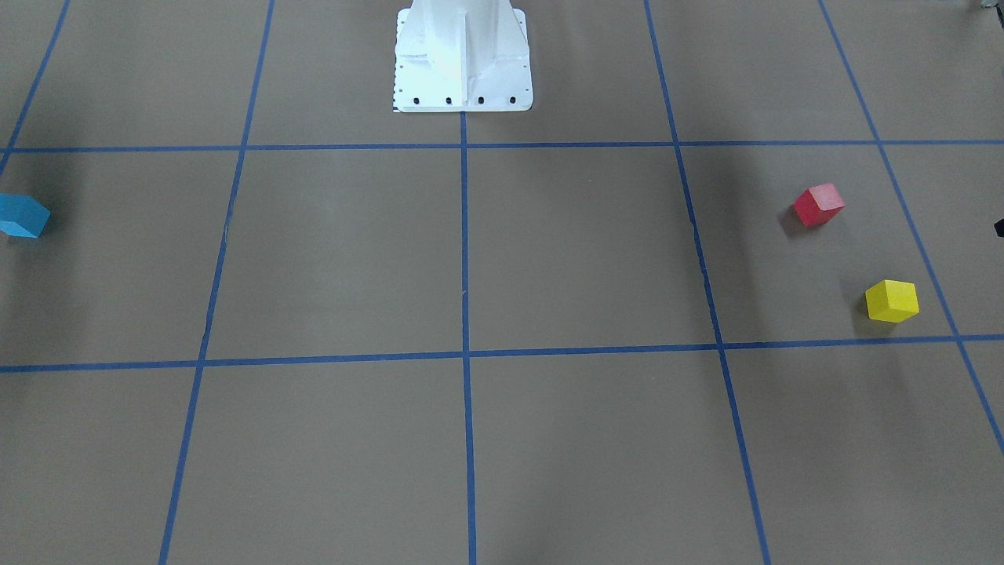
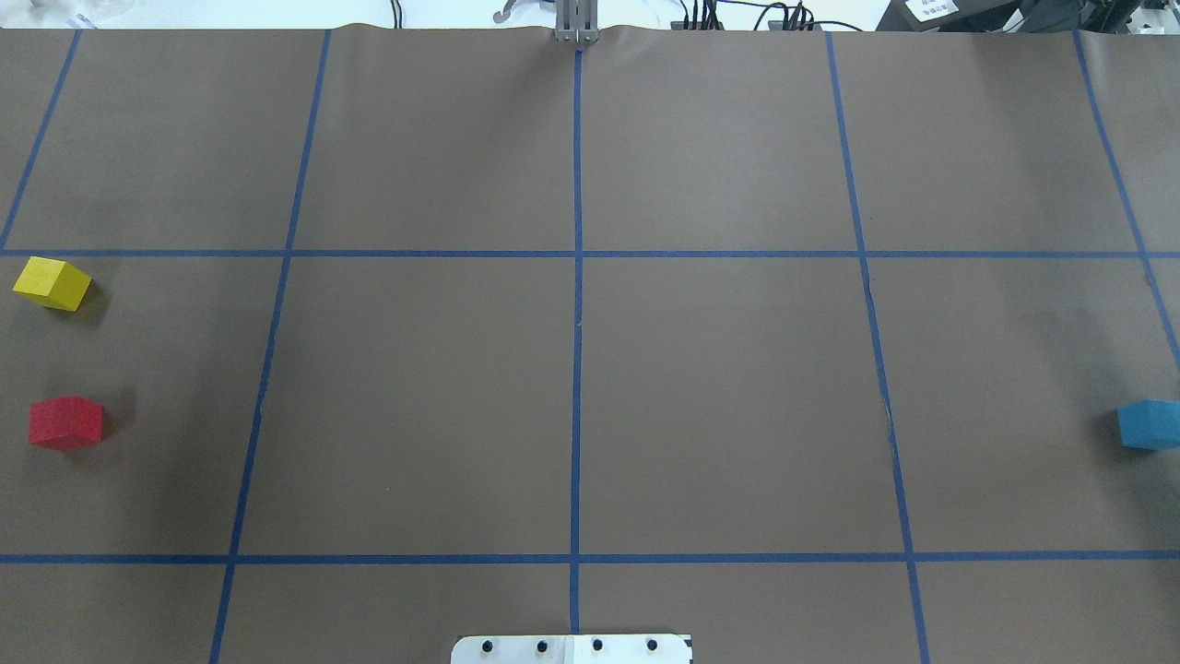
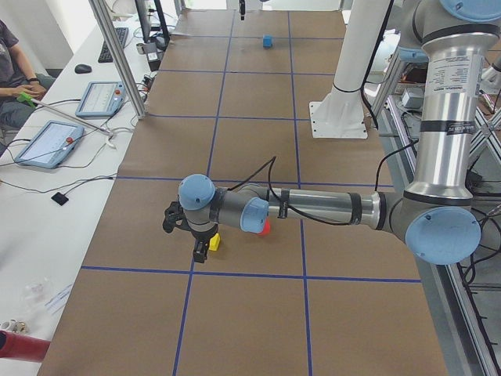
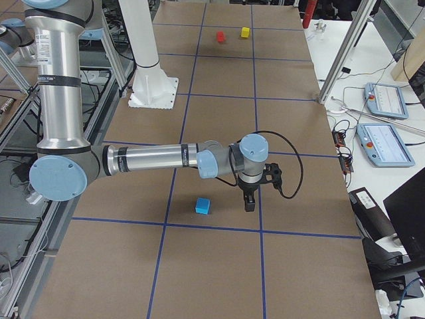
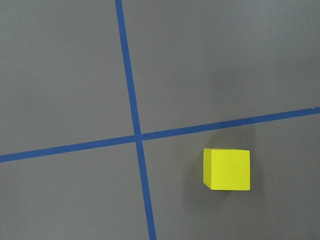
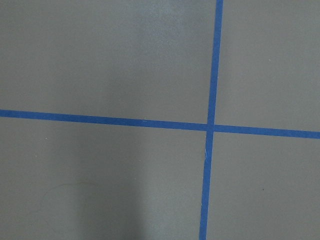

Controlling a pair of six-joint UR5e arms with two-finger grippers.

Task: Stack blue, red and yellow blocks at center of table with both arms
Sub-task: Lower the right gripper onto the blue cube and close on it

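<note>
on the brown paper-covered table (image 2: 737, 369), the left gripper (image 3: 202, 249) hangs just beside the yellow cube block (image 2: 53, 283), the red cube block (image 2: 64, 422) nearby; the right gripper (image 4: 249, 201) hangs near the blue cube block (image 2: 1148, 424), opposite end. i cannot tell either's finger spacing.

From behind the robot we look forward and down on the table (image 2: 737, 369), its white base (image 2: 572, 648) at 6 o'clock; from across the table we face back, that base at 12 o'clock. The two end cameras look along the table from farther off. Each wrist camera looks straight down from close; the left one shares the yellow block (image 5: 226, 169) with the fixed views.
</note>
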